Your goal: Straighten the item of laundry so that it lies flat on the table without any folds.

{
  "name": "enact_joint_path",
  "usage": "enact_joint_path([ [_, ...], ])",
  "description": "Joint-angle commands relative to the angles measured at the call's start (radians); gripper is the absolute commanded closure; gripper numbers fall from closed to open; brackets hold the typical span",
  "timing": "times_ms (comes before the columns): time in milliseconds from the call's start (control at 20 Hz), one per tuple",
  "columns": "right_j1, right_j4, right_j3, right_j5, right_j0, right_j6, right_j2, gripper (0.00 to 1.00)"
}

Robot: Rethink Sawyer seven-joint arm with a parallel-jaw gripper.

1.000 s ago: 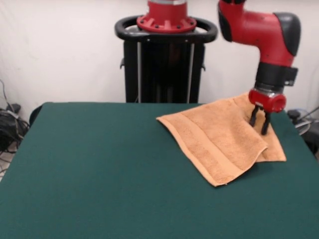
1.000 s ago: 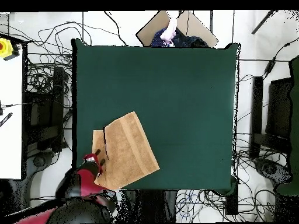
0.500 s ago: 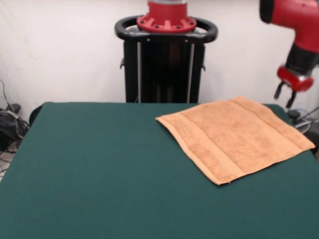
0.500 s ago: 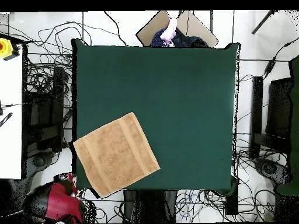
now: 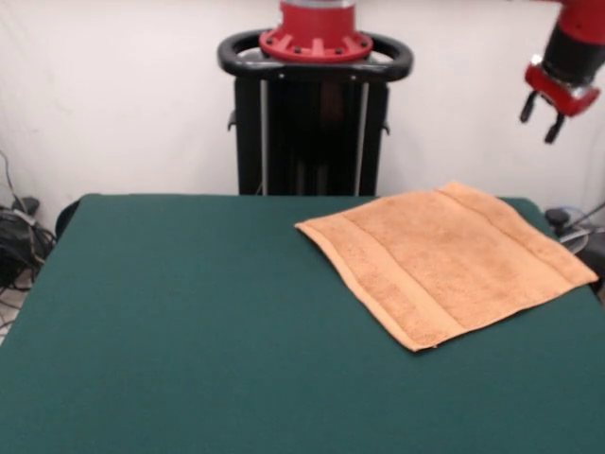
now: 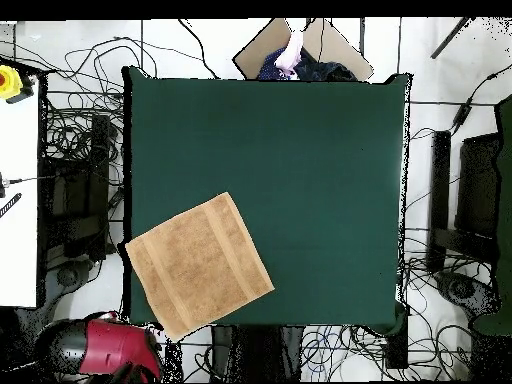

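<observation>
On the table (image 5: pixel 189 322), a big dark green top, nothing has shifted over the last half second; most of its surface is bare. Overhead, the table (image 6: pixel 300 150) fills the middle of the view with cables and floor around it.

Next the towel (image 5: pixel 444 260): peach terry, spread open as one layer at the table's right side in the front view, band stripes visible near two edges. A second ago one part was doubled over itself with the gripper down on it; half a second ago it was already laid open, and it looks the same now. Overhead, the towel (image 6: pixel 198 264) sits rotated at the lower-left corner of the table, and two of its corners seem to reach or slightly overhang the table edges. No folds visible in either view.

Smallest, the gripper (image 5: pixel 546 116): empty, fingers parted, holding nothing. It has lifted higher and now hangs well above and clear of the towel near the top right.

Judgement: flattening looks essentially done; only doubt is the overhanging corners, which may count against "flat on the table".
</observation>
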Motion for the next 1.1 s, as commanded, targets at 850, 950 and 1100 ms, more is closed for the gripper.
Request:
enact_joint_path([
  [850, 0.103, -0.426, 0.164, -0.567, -0.449, 0.01, 0.078, 0.0],
  [950, 0.148, -0.457, 0.153, -0.614, -0.456, 0.03, 0.081, 0.0],
  [1100, 0.225, -0.492, 0.131, -0.683, -0.46, 0.064, 0.083, 0.0],
])
